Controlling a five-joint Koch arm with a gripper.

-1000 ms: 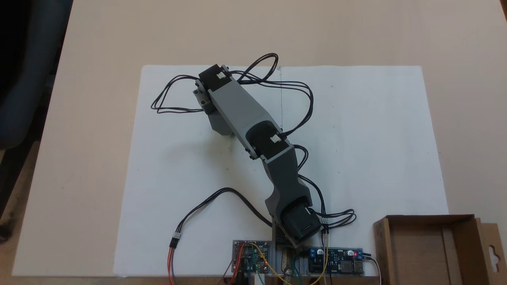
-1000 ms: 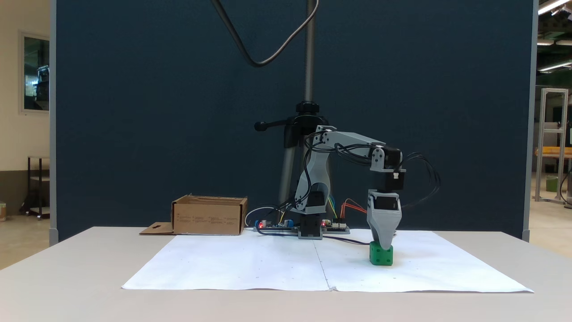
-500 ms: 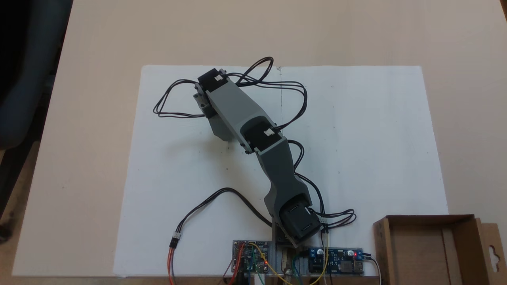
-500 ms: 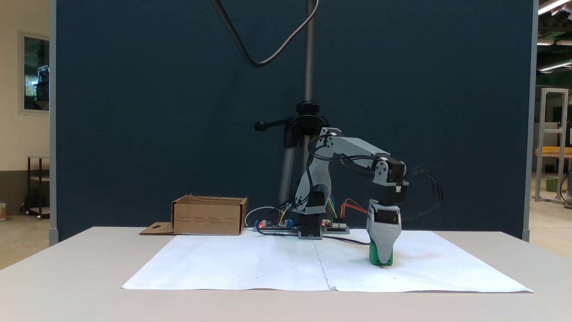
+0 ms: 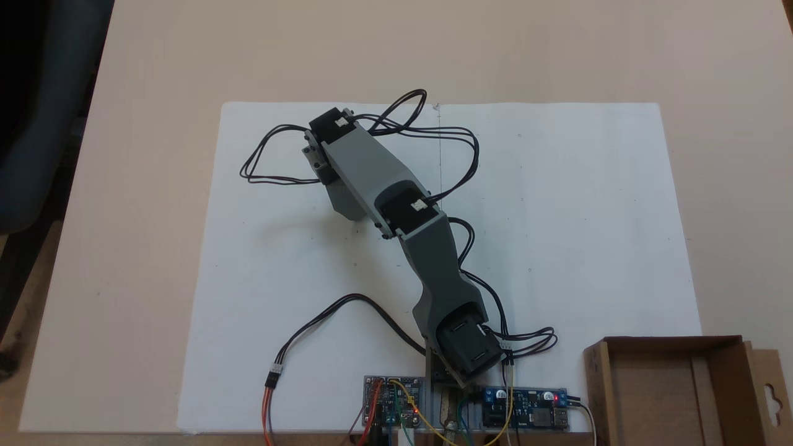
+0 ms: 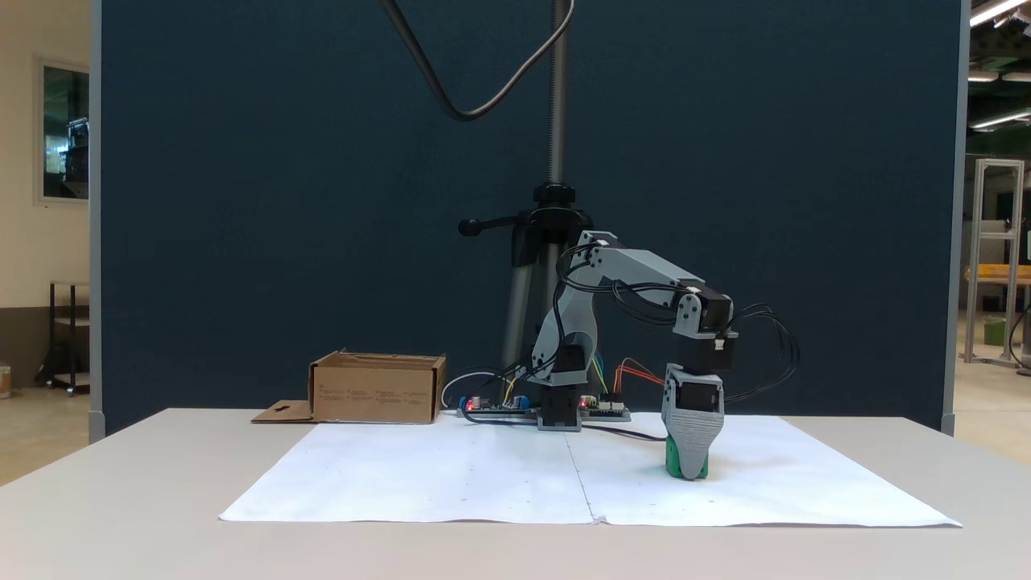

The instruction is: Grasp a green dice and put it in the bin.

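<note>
One green dice (image 6: 703, 467) sits on the white paper sheet (image 6: 483, 475) in the side-on fixed view, showing as slivers of green either side of the gripper (image 6: 691, 471), whose grey tapered finger stands straight down in front of it and reaches almost to the paper. The jaws lie one behind the other from this camera, so I cannot tell how far apart they are or whether they press on the dice; they appear to straddle it.

As for progress, I judge the task to be at the grasping step: the dice rests on the sheet, not lifted, and the closing, the lift, the carry and the drop are all left to do. The bin (image 6: 377, 390), a brown cardboard box, stands well apart from the dice, beyond the arm's base and circuit boards (image 6: 491, 405), and looks empty in the top-down fixed view (image 5: 666, 390).

That top-down fixed view hides the dice and jaws under the forearm and wrist (image 5: 337, 155), but it shows the bin's bare floor and the flap with its keyhole cut-out (image 5: 770, 396), plus how the arm angles across the sheet away from the bin. The side-on view gives the gripper's height and the dice under it.
</note>
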